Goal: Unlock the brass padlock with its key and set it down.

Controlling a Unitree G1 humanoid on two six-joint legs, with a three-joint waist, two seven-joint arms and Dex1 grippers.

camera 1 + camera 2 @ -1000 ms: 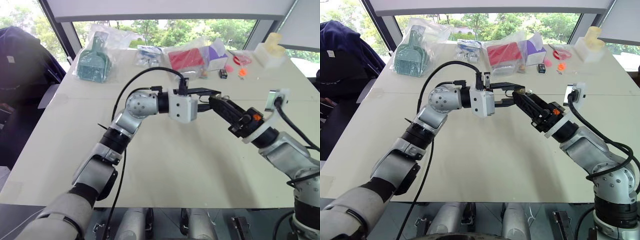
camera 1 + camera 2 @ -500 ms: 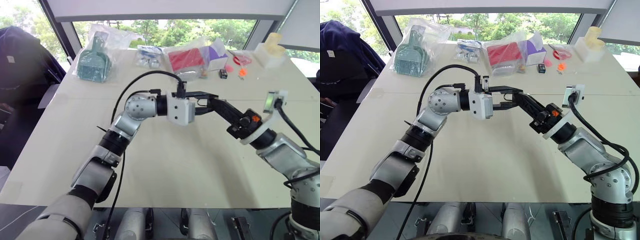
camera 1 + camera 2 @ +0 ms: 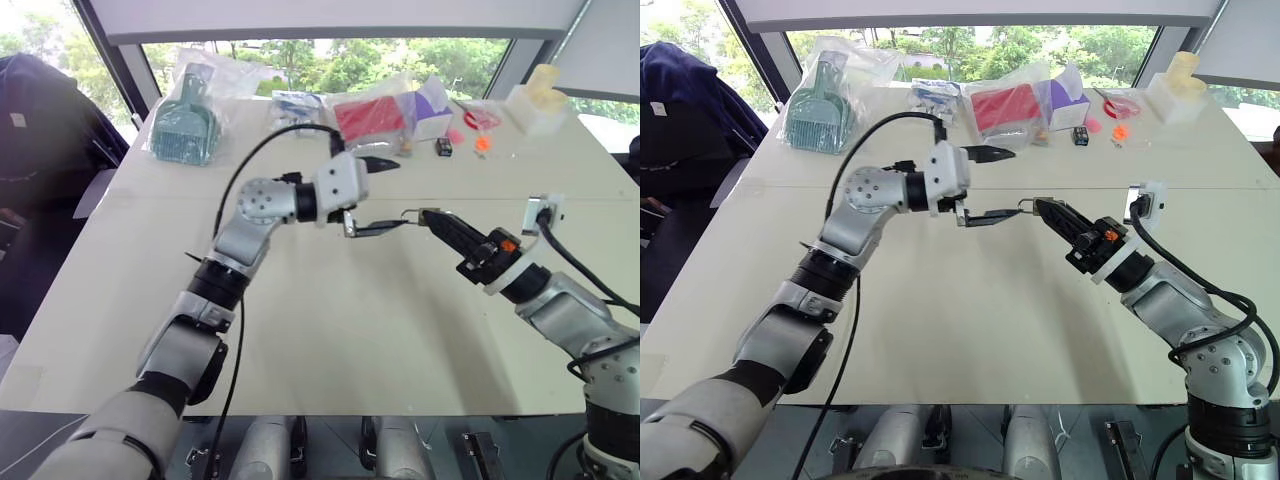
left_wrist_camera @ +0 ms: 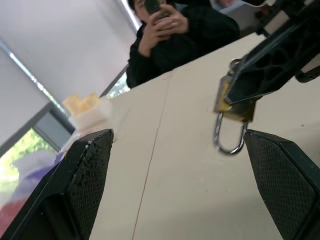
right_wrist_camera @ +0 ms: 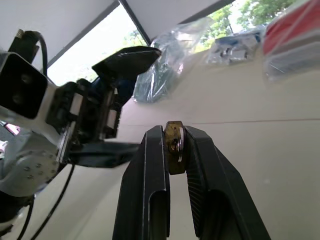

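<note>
Jaws first: we see our left gripper (image 3: 385, 195) spread wide, one black wedge-shaped finger (image 3: 378, 163) up and the other (image 3: 375, 228) below, both with a fine cross-hatched grip texture in the left wrist view and nothing between them. Our right gripper (image 5: 174, 137) has its jaws drawn narrow, pinching the brass padlock (image 5: 174, 146) by its flat sides at the very fingertips. We hold it above the bench (image 3: 330, 330), not resting on it, just beside the tip of the left gripper's lower finger.

From the left wrist view the brass padlock (image 4: 235, 102) is a small, blocky, gold-yellow body with a smooth, curved silvery shackle (image 4: 229, 138). In the right wrist view a pale metal disc sits on the brass face, but we cannot tell whether a key is in it.

Along the far edge of the matte cream bench lie crinkled clear plastic bags: one with a teal ribbed scoop (image 3: 186, 128), one with a flat red pack (image 3: 372, 118). A person in dark sleeves (image 4: 185, 35) sits beyond the bench.
</note>
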